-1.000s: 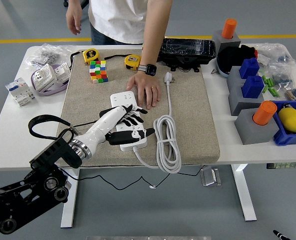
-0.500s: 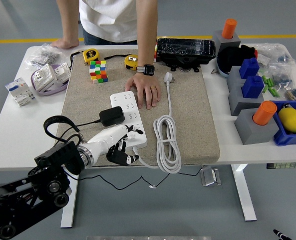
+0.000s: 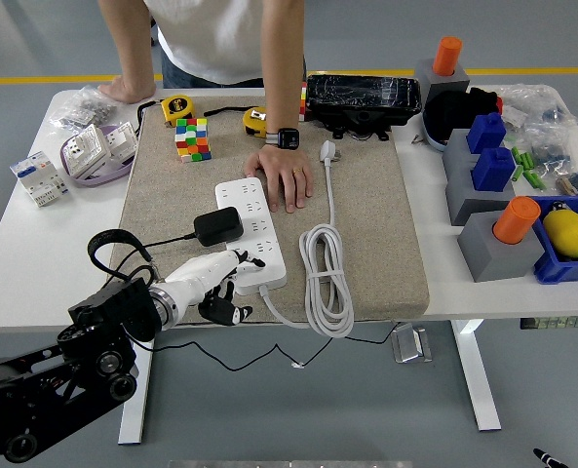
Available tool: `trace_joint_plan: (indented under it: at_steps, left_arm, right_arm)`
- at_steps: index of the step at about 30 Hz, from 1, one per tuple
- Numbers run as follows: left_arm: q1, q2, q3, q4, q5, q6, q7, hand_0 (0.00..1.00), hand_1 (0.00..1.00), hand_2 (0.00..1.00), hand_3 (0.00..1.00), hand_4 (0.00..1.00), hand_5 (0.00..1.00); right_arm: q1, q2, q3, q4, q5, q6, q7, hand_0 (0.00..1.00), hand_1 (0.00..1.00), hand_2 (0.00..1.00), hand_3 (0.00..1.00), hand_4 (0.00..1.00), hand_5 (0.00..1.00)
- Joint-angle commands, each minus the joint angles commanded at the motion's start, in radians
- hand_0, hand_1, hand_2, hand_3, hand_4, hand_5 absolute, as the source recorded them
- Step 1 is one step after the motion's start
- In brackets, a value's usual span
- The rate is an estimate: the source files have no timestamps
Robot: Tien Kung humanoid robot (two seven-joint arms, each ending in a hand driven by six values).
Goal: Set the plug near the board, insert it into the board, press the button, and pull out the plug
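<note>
A white plastic power strip (image 3: 252, 232), long and flat with rows of sockets, lies on a coarse beige cloth mat (image 3: 366, 234) that covers the middle of the white table (image 3: 35, 263). A boxy black plug (image 3: 217, 226) sits on the strip's left edge near its middle; whether its prongs are fully seated cannot be told. Its thin black cable (image 3: 123, 244) loops off to the left over the mat's edge.

The robot's left hand (image 3: 213, 283), with white shell segments on the back and dark finger joints, rests at the mat's near edge just beside the strip's near end. Its fingers (image 3: 232, 261) are loosely spread and partly bent, holding nothing, with the fingertips touching or almost touching the strip's near corner. The black metal arm comes in from the lower left.

A person stands at the far side. One hand (image 3: 290, 181) presses flat on the mat just right of the far end of the strip, a dark watch (image 3: 287, 137) on that wrist. The other hand (image 3: 126, 90) leans on the table's far left corner.

The strip's thick white cord (image 3: 326, 278) lies in a long oval coil to its right, ending in a white plug (image 3: 328, 151) farther back. Behind the strip sit a colourful puzzle cube (image 3: 192, 138) and two round yellow tape measures (image 3: 176, 106). On the right stand grey blocks (image 3: 488, 239) topped with orange cylinders (image 3: 516, 219).
</note>
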Motion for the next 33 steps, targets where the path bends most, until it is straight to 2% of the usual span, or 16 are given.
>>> trace_joint_plan:
  at_steps: [8, 19, 33]
  left_arm:
    - [-0.002, -0.010, 0.008, 0.034, 0.011, 0.008, -0.002, 0.066, 0.080, 0.158, 0.835, 0.740, 0.002]
    - [-0.002, -0.013, 0.010, 0.039, 0.009, 0.004, -0.002, 0.066, 0.081, 0.160, 0.830, 0.759, 0.002]
    - [-0.015, -0.028, 0.015, 0.082, 0.016, 0.006, -0.007, 0.065, 0.081, 0.160, 0.821, 0.760, 0.002]
  right_arm:
    - [-0.003, 0.000, 0.003, 0.000, -0.002, 0.000, 0.000, 0.599, 0.641, 0.638, 0.551, 0.946, 0.490]
    - [-0.004, 0.002, 0.012, 0.000, -0.003, -0.001, 0.000, 0.600, 0.640, 0.639, 0.552, 0.947, 0.491]
    - [-0.005, 0.004, 0.015, 0.002, -0.004, 0.000, 0.000, 0.600, 0.640, 0.638, 0.552, 0.948, 0.491]
